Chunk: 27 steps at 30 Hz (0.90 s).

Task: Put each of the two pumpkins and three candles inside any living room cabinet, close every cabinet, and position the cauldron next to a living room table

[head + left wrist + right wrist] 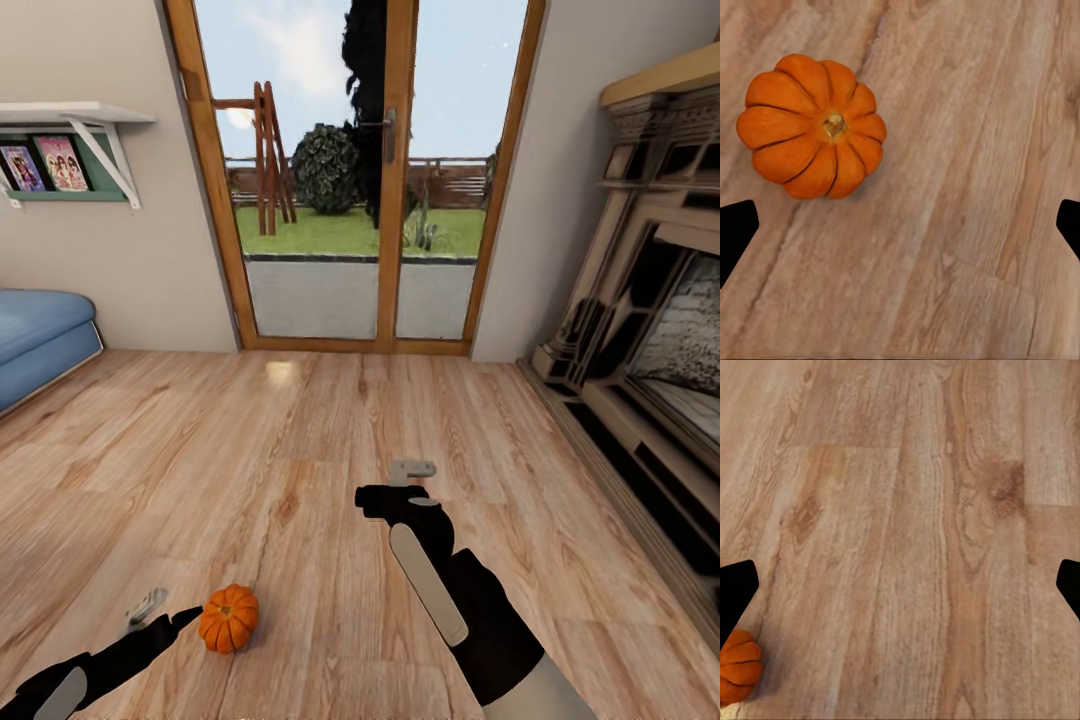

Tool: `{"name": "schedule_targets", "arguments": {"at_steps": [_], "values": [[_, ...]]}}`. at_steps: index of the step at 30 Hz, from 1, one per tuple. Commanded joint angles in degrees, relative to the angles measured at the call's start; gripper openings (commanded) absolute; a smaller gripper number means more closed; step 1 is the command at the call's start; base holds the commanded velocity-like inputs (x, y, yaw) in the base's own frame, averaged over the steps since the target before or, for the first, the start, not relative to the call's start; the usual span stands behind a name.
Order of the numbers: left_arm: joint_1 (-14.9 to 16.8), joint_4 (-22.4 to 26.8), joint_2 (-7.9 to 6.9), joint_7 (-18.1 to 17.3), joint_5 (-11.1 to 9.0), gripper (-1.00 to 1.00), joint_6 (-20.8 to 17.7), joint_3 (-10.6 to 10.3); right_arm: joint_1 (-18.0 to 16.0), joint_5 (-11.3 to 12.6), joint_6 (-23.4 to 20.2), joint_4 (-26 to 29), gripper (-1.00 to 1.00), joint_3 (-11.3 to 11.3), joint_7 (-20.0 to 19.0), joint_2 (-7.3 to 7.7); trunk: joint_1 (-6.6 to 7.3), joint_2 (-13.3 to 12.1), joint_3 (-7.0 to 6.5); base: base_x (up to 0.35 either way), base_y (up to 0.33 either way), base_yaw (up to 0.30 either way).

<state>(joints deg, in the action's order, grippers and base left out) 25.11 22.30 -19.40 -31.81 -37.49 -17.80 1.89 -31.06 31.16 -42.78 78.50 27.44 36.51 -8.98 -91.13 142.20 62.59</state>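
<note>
Wood floor [300,450] before a glass patio door [365,170]. My left gripper [160,612] hangs open, jaws spread, just beside an orange pumpkin [228,618] sitting on the floor. My right gripper [410,485] hovers open too, empty, farther off.

I see a light-brown wood-plank floor [300,450] with visible grain and knots. One small bright-orange ribbed pumpkin [228,618] with a short stem sits upright on it, well short of the glazed wooden doors [360,180] and left of them. In my left wrist view the pumpkin [811,125] rests directly on the boards. A blue upholstered seat stands on the floor, left of the doors.
</note>
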Motion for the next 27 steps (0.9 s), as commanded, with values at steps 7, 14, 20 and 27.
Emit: {"name": "schedule_targets", "arguments": {"at_steps": [7,14,20,27], "values": [[0.0,-0.8,-0.88,-0.2,-0.5,1.0,-0.6,0.3,-0.1,3.5,-1.0,8.7,1.0,0.1,0.6,0.01,-0.66,1.1,1.5,0.0,0.0,0.0],[0.1,-0.8,-1.03,-0.2,-0.5,1.0,-0.7,0.3,-0.1,5.5,-4.7,9.3,1.0,0.0,0.5,0.02,-0.84,1.2,3.05,0.0,0.0,0.0],[0.7,0.8,-3.08,-1.1,-1.9,1.0,-1.3,1.0,-0.1,5.6,-5.0,9.0,1.0,0.1,0.5,0.02,-1.0,1.3,4.38,0.0,0.0,0.0],[1.7,5.9,-7.79,-2.7,-9.8,1.0,-8.6,3.0,-0.1,5.6,-4.9,8.7,1.0,0.1,0.5,0.02,-1.18,1.4,5.93,0.0,0.0,0.0]]}}
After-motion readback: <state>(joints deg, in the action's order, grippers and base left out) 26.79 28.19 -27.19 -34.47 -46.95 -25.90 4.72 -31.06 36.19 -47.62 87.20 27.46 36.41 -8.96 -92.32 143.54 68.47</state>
